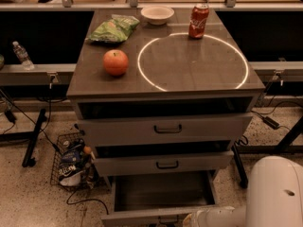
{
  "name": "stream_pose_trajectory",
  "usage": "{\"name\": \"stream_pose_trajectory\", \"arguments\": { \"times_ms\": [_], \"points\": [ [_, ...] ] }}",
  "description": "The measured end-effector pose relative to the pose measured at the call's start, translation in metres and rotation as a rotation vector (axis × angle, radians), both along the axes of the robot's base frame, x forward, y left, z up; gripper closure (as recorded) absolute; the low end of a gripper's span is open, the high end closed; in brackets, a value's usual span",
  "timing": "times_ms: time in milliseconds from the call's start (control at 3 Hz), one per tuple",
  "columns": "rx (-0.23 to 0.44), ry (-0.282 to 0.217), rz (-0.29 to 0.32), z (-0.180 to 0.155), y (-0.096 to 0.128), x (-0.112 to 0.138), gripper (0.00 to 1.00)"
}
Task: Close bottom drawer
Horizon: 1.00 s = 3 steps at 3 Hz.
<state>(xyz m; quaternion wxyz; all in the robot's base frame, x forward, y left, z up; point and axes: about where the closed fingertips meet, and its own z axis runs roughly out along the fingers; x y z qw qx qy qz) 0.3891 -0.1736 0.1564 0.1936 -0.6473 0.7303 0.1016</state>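
Observation:
The bottom drawer [161, 193] of the grey cabinet stands pulled far out, its empty inside showing. Its narrow front panel [142, 217] lies at the lower edge of the view, with the handle mostly cut off. My gripper [191, 219] is at the bottom edge, right against the right part of that front panel. My white arm [277, 193] fills the lower right corner behind it. The mid-width drawer [165, 164] and the wide top drawer [165, 129] above are each out a little.
On the cabinet top [189, 65] are an apple [116, 62], a green chip bag [113, 28], a white bowl [157, 13] and a red soda can [198, 21]. A wire basket [71, 164] with packets sits on the floor at left, with cables and stand legs around.

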Motion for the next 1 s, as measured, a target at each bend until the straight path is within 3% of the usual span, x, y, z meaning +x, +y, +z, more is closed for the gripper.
{"name": "stream_pose_trajectory", "arguments": {
  "times_ms": [333,667,1000],
  "points": [
    [0.003,-0.060,0.033,-0.013,0.005,0.030,1.00],
    [0.002,-0.069,0.036,-0.014,0.005,0.035,1.00],
    [-0.031,-0.159,0.079,-0.018,0.005,0.085,1.00]
  ]
}}
